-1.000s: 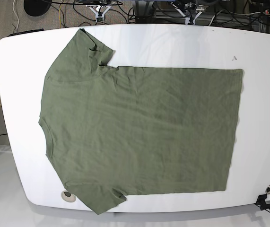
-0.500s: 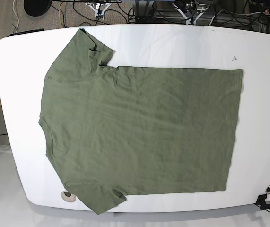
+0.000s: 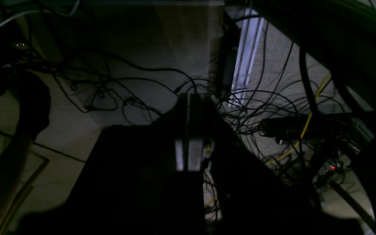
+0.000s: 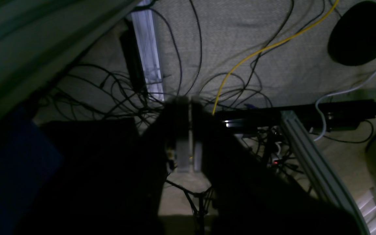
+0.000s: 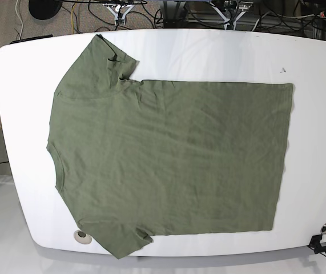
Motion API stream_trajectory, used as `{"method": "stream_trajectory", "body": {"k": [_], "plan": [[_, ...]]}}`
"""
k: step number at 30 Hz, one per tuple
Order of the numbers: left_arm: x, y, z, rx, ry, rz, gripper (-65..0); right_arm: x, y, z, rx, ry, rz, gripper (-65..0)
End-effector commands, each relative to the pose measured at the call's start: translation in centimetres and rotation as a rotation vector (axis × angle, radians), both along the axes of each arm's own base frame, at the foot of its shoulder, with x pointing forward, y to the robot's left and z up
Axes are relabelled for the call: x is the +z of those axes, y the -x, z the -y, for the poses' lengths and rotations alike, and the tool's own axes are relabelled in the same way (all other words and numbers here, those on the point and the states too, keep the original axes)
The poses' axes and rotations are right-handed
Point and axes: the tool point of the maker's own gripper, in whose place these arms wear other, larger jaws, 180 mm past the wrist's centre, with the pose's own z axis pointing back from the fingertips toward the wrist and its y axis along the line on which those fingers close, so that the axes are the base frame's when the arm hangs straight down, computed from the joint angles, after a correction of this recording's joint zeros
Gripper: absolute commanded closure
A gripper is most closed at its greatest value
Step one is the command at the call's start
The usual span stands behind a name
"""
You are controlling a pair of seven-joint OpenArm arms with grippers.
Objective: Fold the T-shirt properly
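The T-shirt (image 5: 168, 165) lay flat and unfolded on the white table (image 5: 220, 54), its long axis running across the base view: neck at the left, hem at the right. Both grippers (image 3: 188, 156) (image 4: 188, 156) hung over floor cables, fingers pressed together, holding nothing.

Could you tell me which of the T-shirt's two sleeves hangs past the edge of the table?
The sleeve at the bottom of the base view: its tip overhangs the table edge, while the top sleeve lies fully on the T-shirt's table.
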Motion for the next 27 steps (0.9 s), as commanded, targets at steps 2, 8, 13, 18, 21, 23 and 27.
{"method": "stream_trajectory", "body": {"k": [2, 8, 13, 18, 21, 23, 27], "plan": [[0.2, 0.9, -0.2, -0.012, 0.006, 0.02, 0.0, 0.0, 0.6, 0.4, 0.003, 0.002, 0.0, -0.6], [0.2, 1.1, -0.2, -0.004, 0.003, 0.021, 0.0, 0.0, 0.0, -0.1, -0.003, -0.01, 0.021, -0.7], [0.2, 1.1, -0.1, -0.007, 0.005, 0.023, 0.0, 0.0, -0.1, -0.1, -0.001, -0.01, 0.02, -0.6], [0.2, 1.1, -0.1, -0.008, 0.005, 0.028, 0.0, 0.0, 0.5, -0.2, -0.004, -0.009, 0.016, -0.5], [0.2, 1.2, -0.1, -0.011, 0.007, 0.024, 0.0, 0.0, 0.2, -0.1, 0.003, -0.009, 0.022, -0.7], [0.2, 1.5, -0.1, -0.006, 0.006, 0.02, 0.0, 0.0, 0.2, -0.1, 0.002, -0.009, 0.025, -0.7], [0.3, 2.6, -0.2, -0.011, 0.002, 0.003, 0.0, 0.1, 1.2, 0.0, 0.002, -0.008, 0.022, -0.8]]}}
